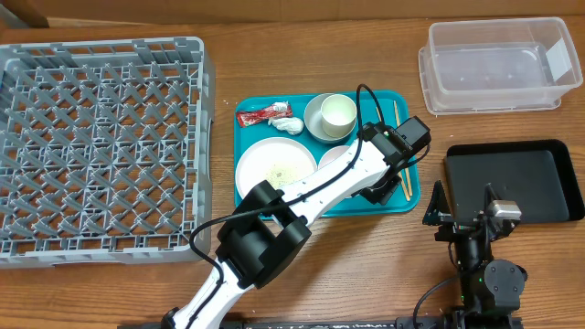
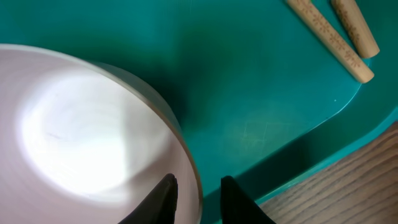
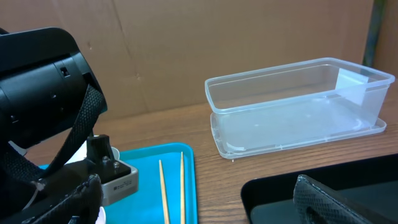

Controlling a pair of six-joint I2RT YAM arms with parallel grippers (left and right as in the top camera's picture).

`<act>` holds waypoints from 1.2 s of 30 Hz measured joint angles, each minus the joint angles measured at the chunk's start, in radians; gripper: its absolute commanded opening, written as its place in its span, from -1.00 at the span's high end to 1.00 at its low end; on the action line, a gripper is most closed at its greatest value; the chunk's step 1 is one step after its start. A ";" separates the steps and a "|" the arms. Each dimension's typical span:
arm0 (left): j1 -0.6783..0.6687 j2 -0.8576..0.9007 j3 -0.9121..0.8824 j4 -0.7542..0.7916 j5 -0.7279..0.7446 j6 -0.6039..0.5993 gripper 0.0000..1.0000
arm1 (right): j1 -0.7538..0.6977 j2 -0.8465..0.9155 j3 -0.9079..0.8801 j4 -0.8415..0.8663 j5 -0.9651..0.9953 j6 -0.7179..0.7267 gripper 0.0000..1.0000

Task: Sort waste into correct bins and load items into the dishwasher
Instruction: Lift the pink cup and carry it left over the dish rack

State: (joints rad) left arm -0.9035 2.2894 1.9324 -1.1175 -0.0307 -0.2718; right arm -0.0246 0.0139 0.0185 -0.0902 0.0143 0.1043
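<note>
On the teal serving tray lie a red wrapper, a white tissue wad, a steel bowl with a white cup in it, and a plate with rice scraps. Beside that is a white bowl, whose right rim my left gripper straddles: one finger over the bowl, one outside, a small gap on each side. The chopsticks lie at the tray's right edge. My right gripper stands wide open and empty near the black tray.
The grey dish rack fills the left of the table. The clear tub stands at the back right, behind the black tray. My left arm reaches across the teal tray's front.
</note>
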 measured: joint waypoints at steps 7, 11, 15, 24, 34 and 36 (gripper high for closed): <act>0.000 0.000 -0.027 0.017 0.000 -0.013 0.71 | 0.000 0.000 0.000 0.000 -0.001 0.000 -0.99; 0.000 0.000 -0.028 0.019 -0.002 -0.016 0.92 | 0.000 0.000 0.000 0.000 -0.001 0.000 -0.99; 0.000 0.000 -0.019 -0.001 -0.011 -0.017 0.92 | 0.000 0.000 0.000 0.000 0.000 0.000 -0.99; 0.000 0.003 0.256 -0.244 -0.003 -0.022 0.92 | 0.000 0.000 0.000 0.000 0.000 0.000 -0.99; 0.126 0.002 0.845 -0.566 0.015 -0.024 0.92 | 0.000 0.000 0.000 0.000 0.000 0.000 -0.99; 0.199 0.001 0.910 -0.565 0.039 -0.024 0.92 | 0.000 0.000 0.000 0.000 0.000 0.000 -0.99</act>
State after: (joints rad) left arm -0.7044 2.2906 2.8422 -1.6829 0.0082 -0.2955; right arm -0.0246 0.0139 0.0185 -0.0898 0.0143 0.1040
